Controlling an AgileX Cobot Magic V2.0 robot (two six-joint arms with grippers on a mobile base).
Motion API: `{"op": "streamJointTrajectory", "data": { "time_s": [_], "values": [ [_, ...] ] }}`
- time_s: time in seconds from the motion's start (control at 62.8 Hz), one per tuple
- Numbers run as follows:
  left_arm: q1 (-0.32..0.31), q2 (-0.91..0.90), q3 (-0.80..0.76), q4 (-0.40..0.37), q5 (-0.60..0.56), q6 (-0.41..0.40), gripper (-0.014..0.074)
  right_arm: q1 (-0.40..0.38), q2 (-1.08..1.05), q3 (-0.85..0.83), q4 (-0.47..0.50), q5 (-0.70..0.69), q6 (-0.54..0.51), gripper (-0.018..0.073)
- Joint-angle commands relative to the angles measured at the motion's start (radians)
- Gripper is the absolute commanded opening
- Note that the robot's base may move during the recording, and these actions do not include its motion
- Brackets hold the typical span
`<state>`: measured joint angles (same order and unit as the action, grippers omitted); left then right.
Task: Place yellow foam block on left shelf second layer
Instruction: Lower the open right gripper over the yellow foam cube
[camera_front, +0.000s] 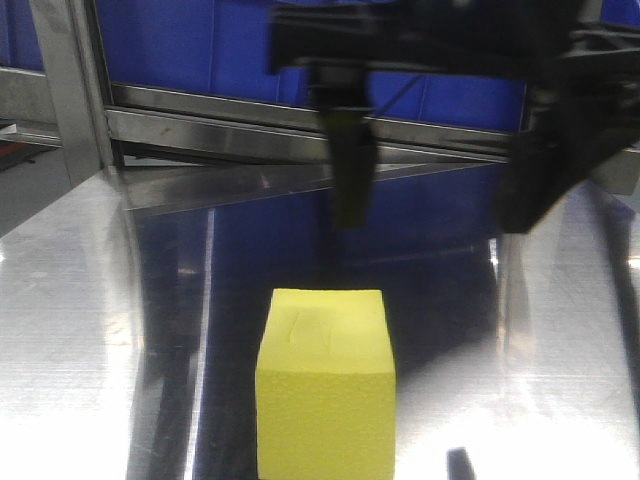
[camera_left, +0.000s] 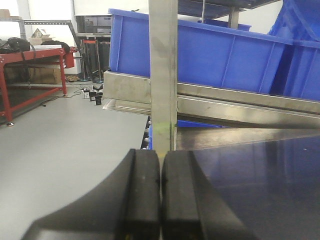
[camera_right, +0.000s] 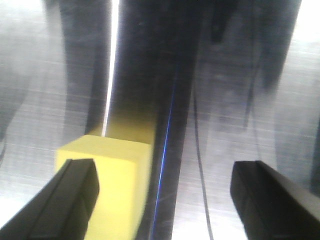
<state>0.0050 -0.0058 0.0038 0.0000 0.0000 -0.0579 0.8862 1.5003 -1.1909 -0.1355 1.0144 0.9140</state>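
Note:
The yellow foam block (camera_front: 325, 380) stands on a shiny metal shelf surface (camera_front: 80, 330), low in the middle of the front view. My right gripper (camera_front: 445, 190) hangs above and beyond it, open wide, with one dark finger (camera_front: 350, 170) over the block's far edge and the other off to the right. In the right wrist view the block (camera_right: 120, 175) lies at the lower left, partly behind the left finger (camera_right: 75, 195). The right gripper (camera_right: 165, 172) is open and holds nothing. My left gripper (camera_left: 160, 170) is shut and empty, facing a metal shelf post (camera_left: 162, 75).
Blue plastic bins (camera_left: 225, 55) sit on a metal shelf layer behind the post, and they also show at the back of the front view (camera_front: 250, 50). A shelf upright (camera_front: 70, 90) stands at the left. A red-framed workbench (camera_left: 30, 55) is far left across the grey floor.

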Motion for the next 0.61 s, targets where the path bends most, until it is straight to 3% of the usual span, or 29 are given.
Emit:
{"op": "streamJointTrajectory", "data": {
  "time_s": [0.0,0.303,0.589],
  "values": [
    [-0.005,-0.018,0.027,-0.006,-0.081,-0.003,0.0124,0.029,0.002,-0.067,-0.024,-0.017,0.039,0.0632],
    [-0.005,-0.018,0.027,-0.006,-0.081,-0.003,0.0124,0.096,0.041,-0.079,-0.024,-0.053,0.09,0.0632],
    [-0.005,-0.018,0.027,-0.006,-0.081,-0.003,0.0124,0.106,0.066,-0.078,-0.024,-0.049,0.127,0.0632]
  ]
}}
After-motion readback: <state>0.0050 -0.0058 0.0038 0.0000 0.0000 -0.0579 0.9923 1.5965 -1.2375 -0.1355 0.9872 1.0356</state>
